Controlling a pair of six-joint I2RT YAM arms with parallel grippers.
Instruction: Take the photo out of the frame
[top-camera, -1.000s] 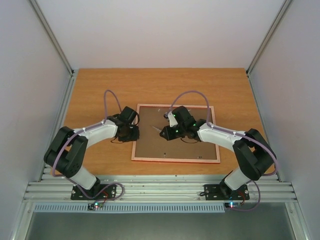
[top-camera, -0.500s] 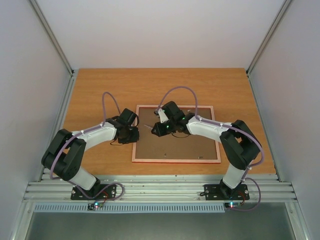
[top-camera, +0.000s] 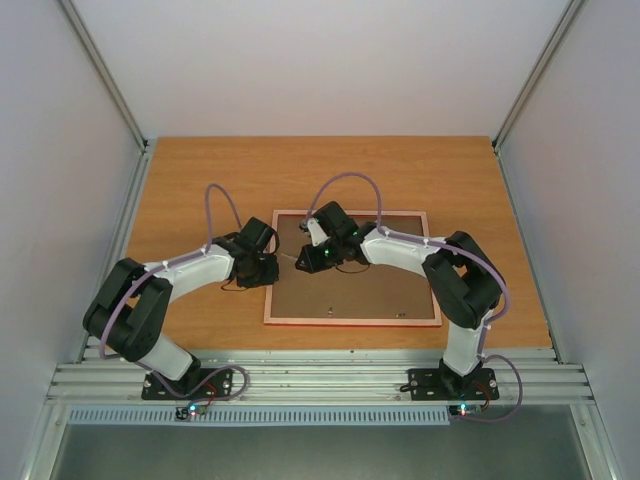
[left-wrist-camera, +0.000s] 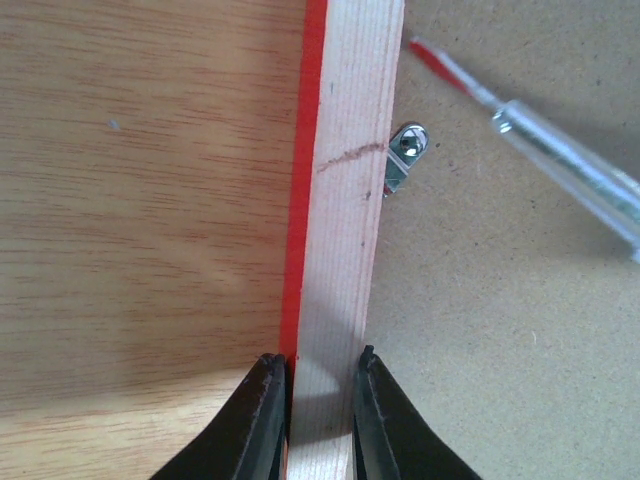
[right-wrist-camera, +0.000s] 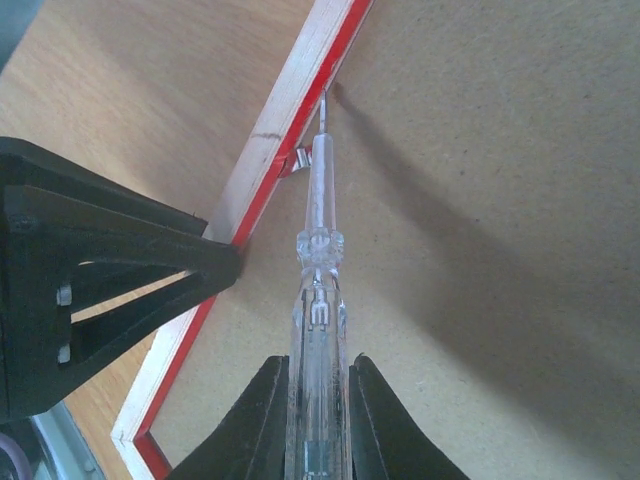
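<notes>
The left gripper (left-wrist-camera: 322, 365) is pinched nearly shut on the frame (left-wrist-camera: 345, 150) rail; if that narrow hold slips, the frame could skid when the clip (left-wrist-camera: 405, 155) just ahead of its jaws is pushed. The right gripper (right-wrist-camera: 318, 375) clamps a screwdriver (right-wrist-camera: 318, 200) whose tip, straight ahead of its jaws, could skate off the clip and gouge the board (right-wrist-camera: 480, 200); the photo is unseen, presumably underneath.
</notes>
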